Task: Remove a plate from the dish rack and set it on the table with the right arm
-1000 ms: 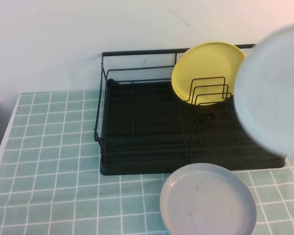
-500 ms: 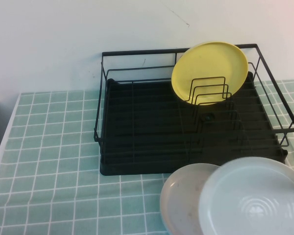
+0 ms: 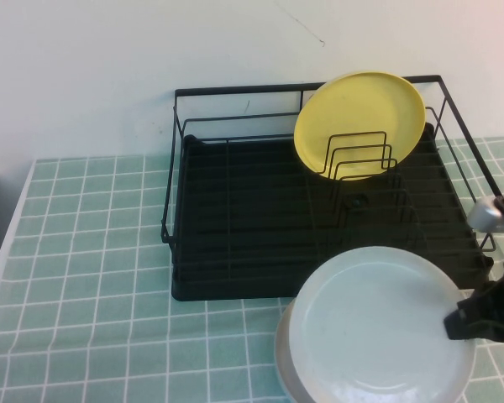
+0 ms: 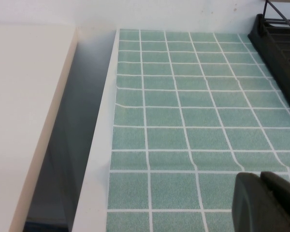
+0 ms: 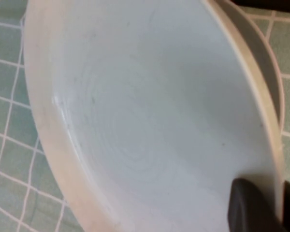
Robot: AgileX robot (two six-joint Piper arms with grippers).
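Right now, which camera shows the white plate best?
The high view: nearly the whole plate shows, held at its edge by the right gripper. The right wrist view shows only part, close up. The left wrist view shows none, mostly the tiled table and the left gripper.

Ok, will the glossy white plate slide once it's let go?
Likely stiff, breakable. The round glossy white plate in the right claw sits over the dull grey plate, so it may skate. The left claw hangs over the green tiled table.

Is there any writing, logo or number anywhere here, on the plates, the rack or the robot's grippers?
None readable: no text shows on the white plate pinched by the right gripper, the yellow plate, the dish rack, the tiled table, or the left gripper parked near the table's edge.
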